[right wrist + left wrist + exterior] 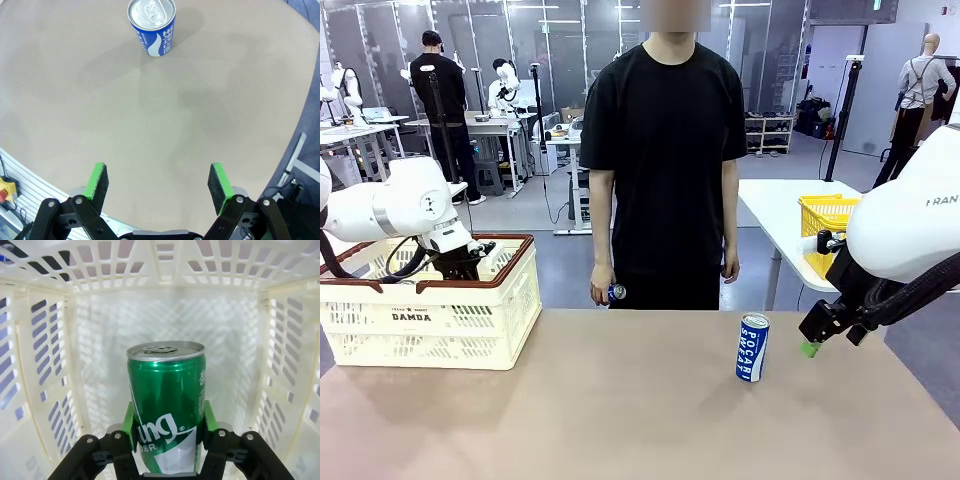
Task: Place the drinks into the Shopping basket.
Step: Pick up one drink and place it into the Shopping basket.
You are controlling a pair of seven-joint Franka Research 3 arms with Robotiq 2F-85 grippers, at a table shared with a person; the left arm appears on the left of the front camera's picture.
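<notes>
From the front we count one cream Shopping basket (470, 320) on the left of the table (620, 420), with the left arm (410, 210) reaching down into it. We also count one blue can (752, 347) standing upright on the table right of centre. The right gripper (817, 338) hangs just beside that can, apart from it. One person's hand (601, 289) holds a small bluish item (616, 292), possibly a third can, though it is too small for us to tell. One yellow basket (825, 215) sits on a table behind. In the left wrist view, the left gripper (167, 416) is clamped on one green can (165, 385), upright between the basket's slotted walls. In the right wrist view, the right gripper's (158, 182) fingers stand wide apart and empty over bare tabletop, the blue can (151, 27) well ahead.
</notes>
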